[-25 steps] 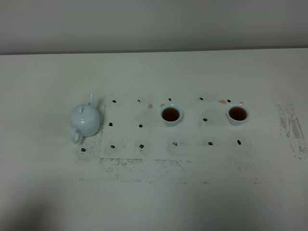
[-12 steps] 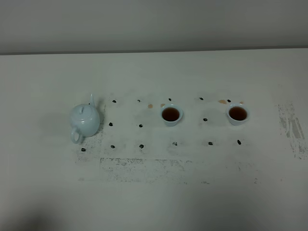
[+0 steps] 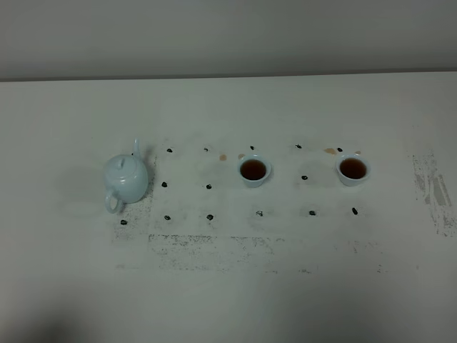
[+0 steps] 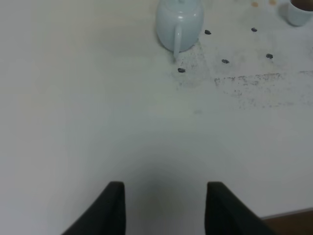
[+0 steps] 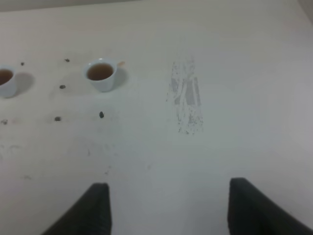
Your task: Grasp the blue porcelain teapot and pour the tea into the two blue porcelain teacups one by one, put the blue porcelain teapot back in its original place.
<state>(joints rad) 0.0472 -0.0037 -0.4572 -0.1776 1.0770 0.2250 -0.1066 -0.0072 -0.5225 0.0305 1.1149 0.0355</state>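
My left hand (image 4: 165, 208) shows two dark fingers (image 4: 113, 205) spread well apart with nothing between them; it grips nothing and hangs over bare table (image 4: 73, 122). My right hand (image 5: 166, 210) reads the same: fingers (image 5: 95, 208) set wide, no object held, bare table beneath. Neither hand appears in the exterior high view.

In the exterior high view, taking the middle of the marked area as the clock centre:

1. The blue porcelain teapot (image 3: 126, 179) stands upright at 9 o'clock, lid on, with its knob on top. Its thin spout points toward 12 o'clock and its loop handle toward 6 o'clock. The left wrist view shows the same pot (image 4: 179, 22) well ahead of the left hand, handle facing the camera.
2. The near teacup (image 3: 254, 171) sits just past centre toward 12 o'clock, upright, holding dark brown tea.
3. The far teacup (image 3: 353, 169) sits at 3 o'clock, upright, also holding dark tea. The right wrist view shows this cup (image 5: 101, 74) well ahead of the right hand.

The two cups stand well apart from each other and from the teapot. Small black marks (image 3: 209, 216) dot the table in rows around them. Small brownish drops (image 3: 329, 151) lie just beyond each cup. A scuffed grey patch (image 3: 432, 187) lies at the 3 o'clock edge.
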